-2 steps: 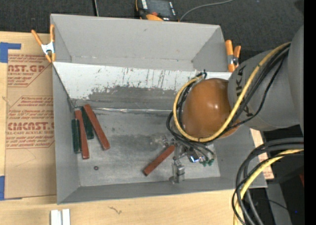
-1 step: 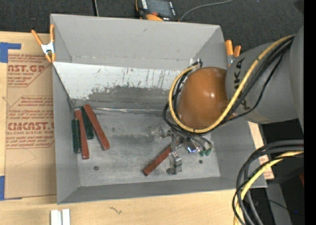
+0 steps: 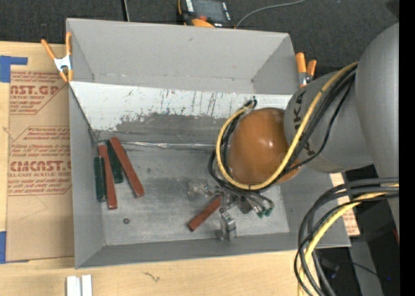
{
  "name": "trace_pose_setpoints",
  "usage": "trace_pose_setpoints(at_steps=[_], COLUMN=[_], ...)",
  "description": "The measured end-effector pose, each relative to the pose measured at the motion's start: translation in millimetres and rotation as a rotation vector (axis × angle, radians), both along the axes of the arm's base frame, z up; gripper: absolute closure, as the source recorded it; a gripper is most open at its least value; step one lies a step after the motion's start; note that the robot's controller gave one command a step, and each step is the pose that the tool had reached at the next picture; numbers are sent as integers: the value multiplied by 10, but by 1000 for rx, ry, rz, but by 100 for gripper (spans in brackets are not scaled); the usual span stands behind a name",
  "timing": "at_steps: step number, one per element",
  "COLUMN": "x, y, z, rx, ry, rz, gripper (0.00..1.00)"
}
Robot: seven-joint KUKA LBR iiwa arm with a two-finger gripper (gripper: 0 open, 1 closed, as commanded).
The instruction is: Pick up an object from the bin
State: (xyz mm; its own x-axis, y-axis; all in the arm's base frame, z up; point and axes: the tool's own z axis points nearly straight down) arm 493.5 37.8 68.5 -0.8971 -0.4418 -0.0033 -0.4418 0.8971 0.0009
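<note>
My gripper [image 3: 211,209] is low over the bin floor at the front right, under the arm's orange dome. It stands open, with one metal fingertip [image 3: 197,189] on the far side and the other near the front wall. Between them lies a short red-brown stick [image 3: 202,215], slanting from front left to back right. Its upper end is hidden under the gripper's body. I cannot tell whether the fingers touch the stick.
At the bin's left side lie several more sticks close together: a green one [image 3: 99,178], a red-brown one [image 3: 107,184], a dark green one [image 3: 117,166] and a longer red-brown one [image 3: 128,167]. The arm and its cables cover the bin's right side.
</note>
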Motion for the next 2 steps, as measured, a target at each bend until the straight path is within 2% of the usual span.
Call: trace_pose_setpoints(at_steps=[1,2], x=[14,1], y=[9,7], z=[6,2], rx=[0,0], ry=[-3,2], rz=[-1,-1], gripper=[0,100])
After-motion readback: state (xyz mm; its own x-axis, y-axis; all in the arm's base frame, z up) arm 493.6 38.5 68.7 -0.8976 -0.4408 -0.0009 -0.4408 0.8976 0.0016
